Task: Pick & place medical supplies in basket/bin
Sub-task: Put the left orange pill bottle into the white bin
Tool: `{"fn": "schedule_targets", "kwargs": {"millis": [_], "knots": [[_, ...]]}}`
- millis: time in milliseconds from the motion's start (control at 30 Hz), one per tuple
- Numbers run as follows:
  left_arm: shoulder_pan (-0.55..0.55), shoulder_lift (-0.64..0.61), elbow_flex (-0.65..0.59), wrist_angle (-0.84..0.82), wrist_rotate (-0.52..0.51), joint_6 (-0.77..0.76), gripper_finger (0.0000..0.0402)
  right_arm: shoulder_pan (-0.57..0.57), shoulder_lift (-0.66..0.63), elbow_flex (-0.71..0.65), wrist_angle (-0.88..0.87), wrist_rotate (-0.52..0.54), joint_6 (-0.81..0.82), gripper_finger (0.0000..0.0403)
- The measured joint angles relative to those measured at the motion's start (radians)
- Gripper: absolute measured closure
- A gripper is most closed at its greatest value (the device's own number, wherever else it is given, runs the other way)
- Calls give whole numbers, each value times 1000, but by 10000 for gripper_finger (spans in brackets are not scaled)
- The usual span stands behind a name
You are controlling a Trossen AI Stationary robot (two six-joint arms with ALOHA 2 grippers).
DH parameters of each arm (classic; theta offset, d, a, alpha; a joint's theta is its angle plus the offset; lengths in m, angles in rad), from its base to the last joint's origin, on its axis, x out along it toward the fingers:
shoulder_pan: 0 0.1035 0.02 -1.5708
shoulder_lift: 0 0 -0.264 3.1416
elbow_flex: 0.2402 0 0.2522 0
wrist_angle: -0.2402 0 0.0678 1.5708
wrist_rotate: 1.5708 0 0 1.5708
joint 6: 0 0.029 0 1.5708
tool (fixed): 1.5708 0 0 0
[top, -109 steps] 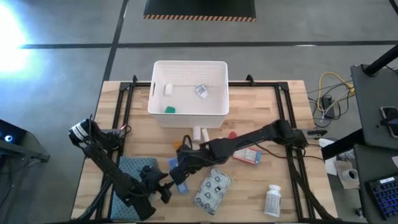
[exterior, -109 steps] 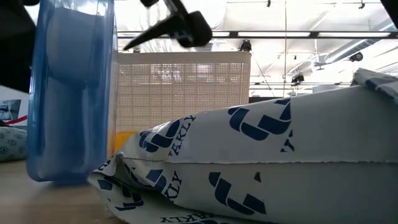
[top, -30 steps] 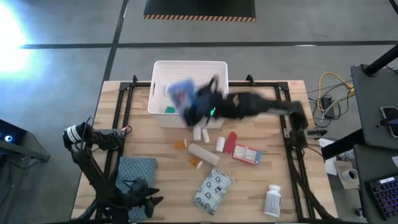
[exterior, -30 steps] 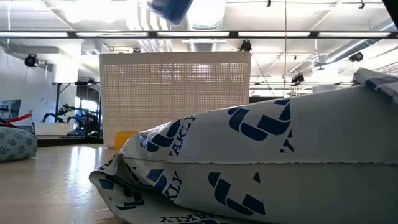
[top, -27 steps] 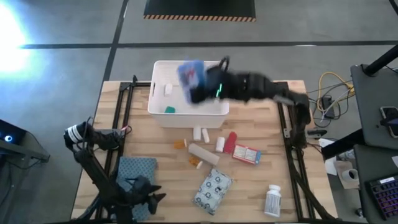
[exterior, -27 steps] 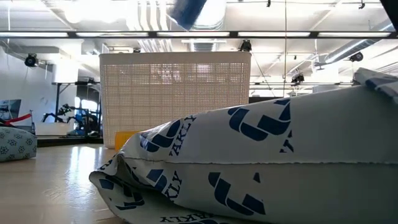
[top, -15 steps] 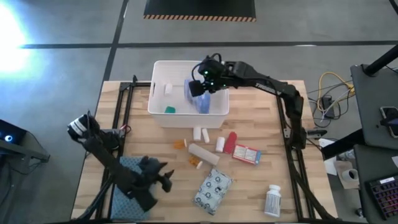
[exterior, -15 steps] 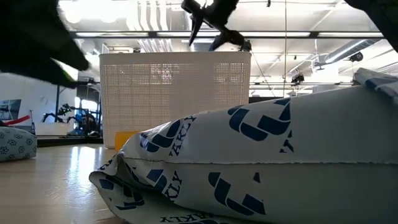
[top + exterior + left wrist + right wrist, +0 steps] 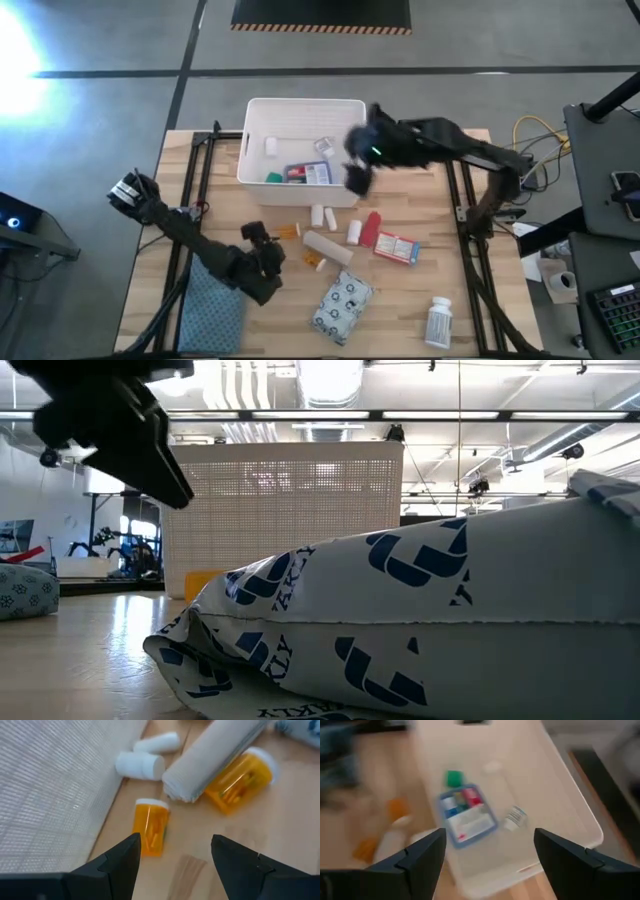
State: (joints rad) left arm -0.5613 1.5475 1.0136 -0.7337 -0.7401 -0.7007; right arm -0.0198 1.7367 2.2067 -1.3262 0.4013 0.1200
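Grey concrete floor is seen around a wooden table (image 9: 440, 215), which carries all the objects. At the far side of the table a large white bin (image 9: 255, 185) is placed. Inside the bin a blue and white first-aid pouch (image 9: 308, 173) is seen flat on the bottom, with a green piece (image 9: 272, 177), a small white roll (image 9: 270, 145) and a small labelled bottle (image 9: 323, 146) near it.

At the near left side of the table a blue-grey folded cloth (image 9: 208, 305) is laid. A patterned packet (image 9: 341, 306) is found near the middle of the near edge, and it fills most of the low view. A red and white box (image 9: 396, 247) is seen in front of the bin, to the right, with a red tube (image 9: 371, 227) just beside it. A beige roll (image 9: 328, 247) lies in front of the bin, touching one orange vial (image 9: 240, 779). A second orange vial (image 9: 151, 826) and two small white cylinders (image 9: 141, 765) lie close to the bin wall. A white bottle (image 9: 439, 322) is alone near the right front corner.

The right gripper (image 9: 358, 165) is held above the right front corner of the bin, its fingers spread and holding nothing. The left gripper (image 9: 175, 865) hovers above the table near the orange vials, its fingers (image 9: 120, 860) apart and empty.
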Motion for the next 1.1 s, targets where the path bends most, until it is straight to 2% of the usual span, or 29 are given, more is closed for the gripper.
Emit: {"fn": "schedule_targets", "kwargs": {"millis": [133,233,367,567,767,1100], "knots": [[97,-2,-14,10,125,14,179,72,-115,-31,-33,13,-81,110],[168,-1,-29,79,168,68,179,90,-206,-86,-39,16,-81,110],[242,-1,-41,154,194,159,179,90,-323,-200,-23,20,-82,110],[322,3,-71,197,314,284,179,89,-452,-396,39,58,3,110],[380,3,-131,243,422,307,179,86,-520,-536,142,101,83,110],[384,3,-276,458,437,291,179,49,-519,-606,244,99,127,110]]}}
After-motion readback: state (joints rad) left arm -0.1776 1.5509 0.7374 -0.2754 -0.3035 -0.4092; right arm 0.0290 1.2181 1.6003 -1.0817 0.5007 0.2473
